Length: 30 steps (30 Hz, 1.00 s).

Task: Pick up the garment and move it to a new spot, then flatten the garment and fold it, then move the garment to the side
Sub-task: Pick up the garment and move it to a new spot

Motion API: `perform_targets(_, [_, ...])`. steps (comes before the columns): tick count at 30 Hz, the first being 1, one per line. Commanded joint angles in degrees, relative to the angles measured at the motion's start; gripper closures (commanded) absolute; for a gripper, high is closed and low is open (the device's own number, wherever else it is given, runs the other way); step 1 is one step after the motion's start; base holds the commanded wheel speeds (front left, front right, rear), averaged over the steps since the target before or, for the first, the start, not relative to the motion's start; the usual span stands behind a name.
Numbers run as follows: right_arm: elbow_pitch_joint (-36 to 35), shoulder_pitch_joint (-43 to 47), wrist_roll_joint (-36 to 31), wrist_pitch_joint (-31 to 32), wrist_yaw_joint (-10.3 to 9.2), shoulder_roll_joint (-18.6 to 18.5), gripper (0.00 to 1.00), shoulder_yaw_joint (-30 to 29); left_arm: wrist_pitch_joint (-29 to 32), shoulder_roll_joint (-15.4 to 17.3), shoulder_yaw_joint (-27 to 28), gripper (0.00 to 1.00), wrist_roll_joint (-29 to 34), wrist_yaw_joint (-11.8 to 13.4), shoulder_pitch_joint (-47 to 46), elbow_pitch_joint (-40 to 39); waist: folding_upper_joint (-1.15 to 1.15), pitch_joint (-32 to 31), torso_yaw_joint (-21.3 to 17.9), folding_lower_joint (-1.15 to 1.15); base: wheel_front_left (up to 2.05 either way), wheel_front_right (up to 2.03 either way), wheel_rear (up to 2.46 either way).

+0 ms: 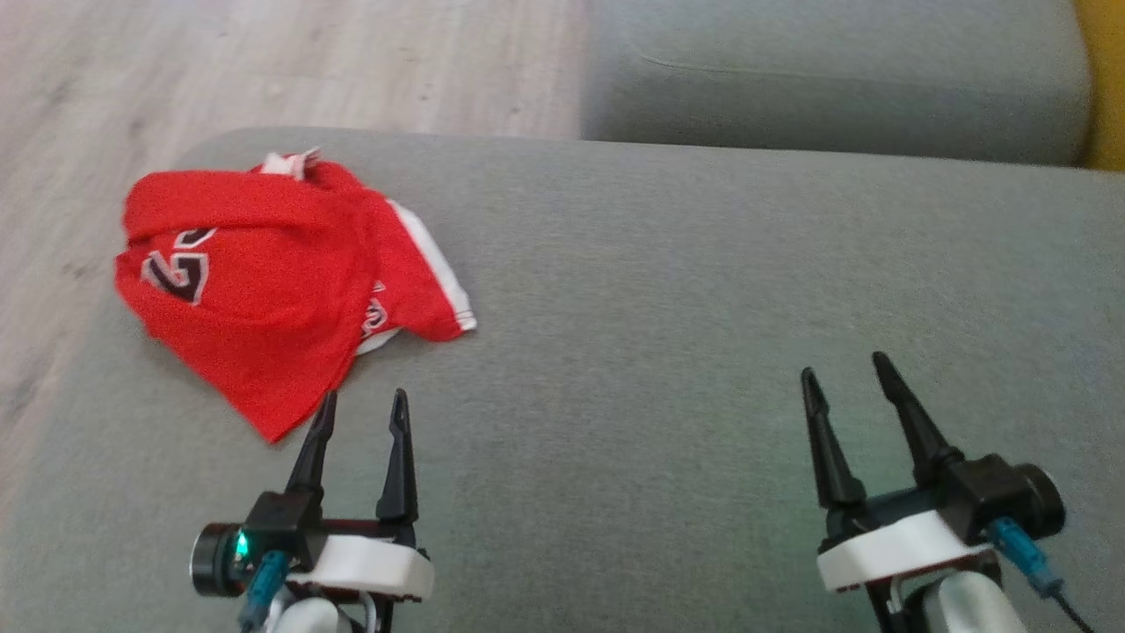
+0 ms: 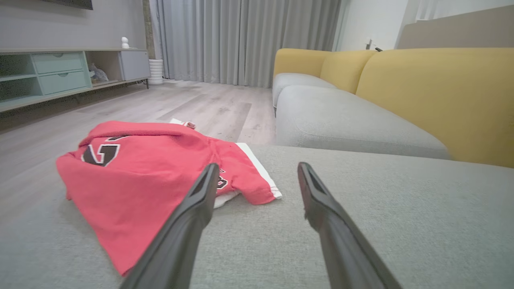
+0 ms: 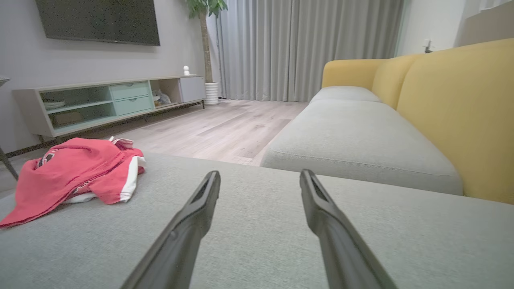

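The garment (image 1: 264, 281) is a red jersey with white trim and dark numerals, lying crumpled at the far left of the grey cushion (image 1: 668, 290). In the left wrist view the garment (image 2: 148, 172) fills the left half, just ahead of the fingers. My left gripper (image 1: 363, 404) is open, its tips just short of the jersey's near corner, nothing between them. Well clear of the cloth, at the lower right, my right gripper (image 1: 844, 369) stands open and empty. From the right wrist camera the garment (image 3: 76, 172) shows far off to the left.
The cushion's left edge drops to a pale wood floor (image 1: 264, 70). A second grey seat (image 1: 835, 79) with yellow backrests (image 2: 441, 96) lies beyond. A low cabinet (image 3: 104, 102) and grey curtains (image 3: 305, 48) stand across the room.
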Motion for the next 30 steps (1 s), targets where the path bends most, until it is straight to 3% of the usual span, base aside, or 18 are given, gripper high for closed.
perform_targets(1, [-1.7,-0.4,0.4,-0.6,-0.04,-0.5,0.00,2.3,-0.6,0.0,2.4,0.00,0.7,0.1,-0.9,-1.6,0.00,-0.7,2.9,0.00,0.00,0.00,0.00])
perform_targets(11, [-1.7,0.7,0.8,-0.6,-0.04,-0.5,0.00,4.8,-0.6,0.0,2.6,0.00,1.1,-0.1,0.3,-1.5,0.00,-1.8,11.5,0.00,0.00,0.00,0.00])
perform_targets(18, [-1.5,0.6,1.1,-0.6,-0.04,-0.5,0.00,6.1,-0.6,0.0,3.3,0.00,2.3,-0.2,0.7,-1.0,0.00,-1.6,14.5,0.00,0.00,0.00,0.00])
perform_targets(26, [-1.5,-0.3,0.1,-0.6,-0.04,-0.5,0.00,6.9,-0.6,0.1,4.2,0.00,3.7,-0.7,-0.8,0.4,0.00,0.6,13.4,0.00,0.00,0.00,0.00])
perform_targets(30, [-1.9,-1.1,-0.9,-0.6,-0.04,-0.5,0.00,6.6,-0.5,1.4,4.3,0.00,4.5,-1.8,-5.0,5.7,0.00,3.3,11.2,0.00,0.00,0.00,0.00])
